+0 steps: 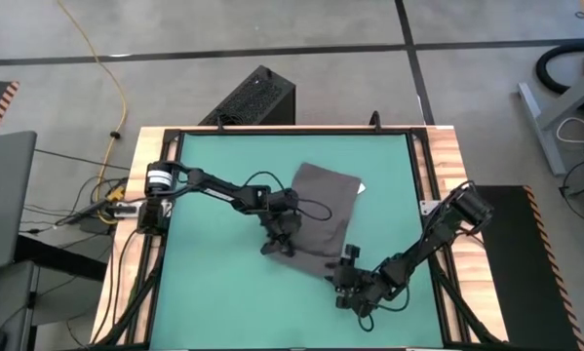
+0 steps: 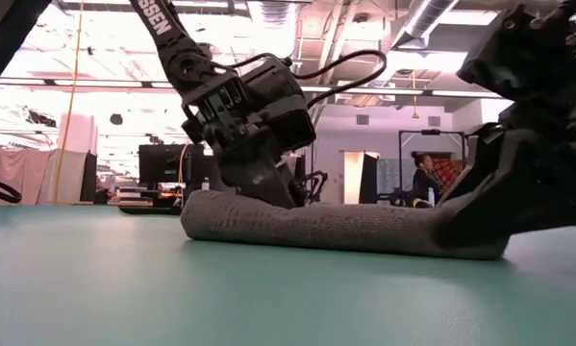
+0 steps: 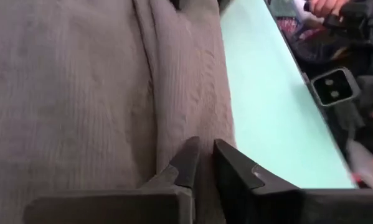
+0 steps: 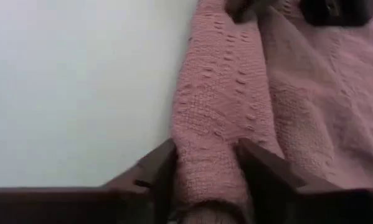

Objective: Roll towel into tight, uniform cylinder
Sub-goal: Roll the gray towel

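Observation:
The dark grey towel point(image 1: 323, 207) lies on the green table, its near edge rolled into a low roll point(image 2: 316, 226) and the rest spread flat toward the far side. A small white tag point(image 1: 361, 188) shows at its far right corner. My left gripper point(image 1: 278, 242) is at the roll's left end and is nearly shut just above it point(image 3: 205, 155). My right gripper point(image 1: 346, 276) is at the roll's right end, with its fingers closing around the roll point(image 4: 205, 155). My left gripper holds nothing between its two nearly closed fingers, at the roll's left end. The fingers come from above, slanting down. The roll lies on the table. My right gripper has the roll's right end point(image 4: 211, 134) between its two fingers, one on each side, with several layers between them. The fingers come low from the table's near right and lie along the roll. The roll rests on the table.
Bare green table surface point(image 1: 214, 292) lies to the left of and in front of the towel. The table's wooden frame point(image 1: 447, 156) runs round it. A black box point(image 1: 257, 97) stands on the floor beyond the far edge. A person point(image 2: 424, 178) shows far off in the room.

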